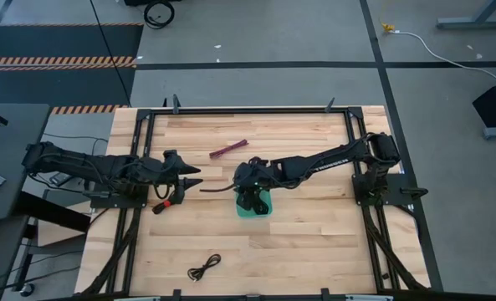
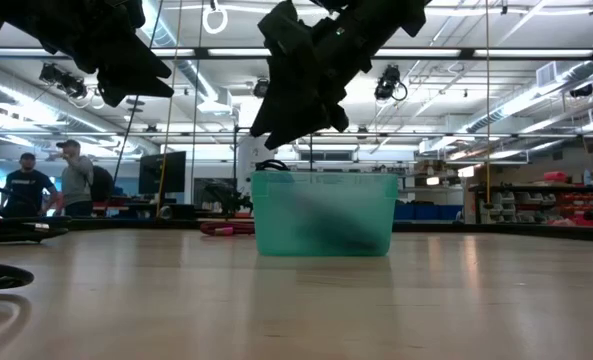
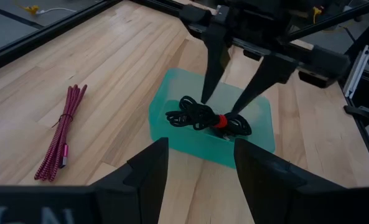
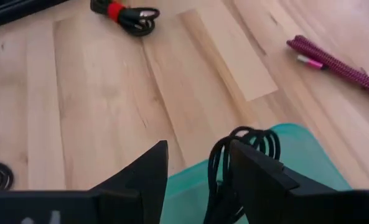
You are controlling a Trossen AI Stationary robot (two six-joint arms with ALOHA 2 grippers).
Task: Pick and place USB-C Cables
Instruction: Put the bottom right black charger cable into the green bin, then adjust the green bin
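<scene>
My right gripper (image 3: 234,106) hangs spread above the black cable bundle (image 3: 208,118) in the teal tray (image 3: 172,134); light, floppy, best pinched at its red tie (image 3: 221,121).

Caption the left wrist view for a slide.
Right end effector open above a black cable with a red tie in the teal tray; maroon cable lies on the table beside it.

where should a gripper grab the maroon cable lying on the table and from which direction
Take the maroon cable across its middle, near the thin tie around the bundle, coming straight down from above. It lies flat on the table as a long narrow folded bundle with bare wood on both long sides, so fingers could straddle its narrow width there. Gripping an end would probably let strands splay.
</scene>
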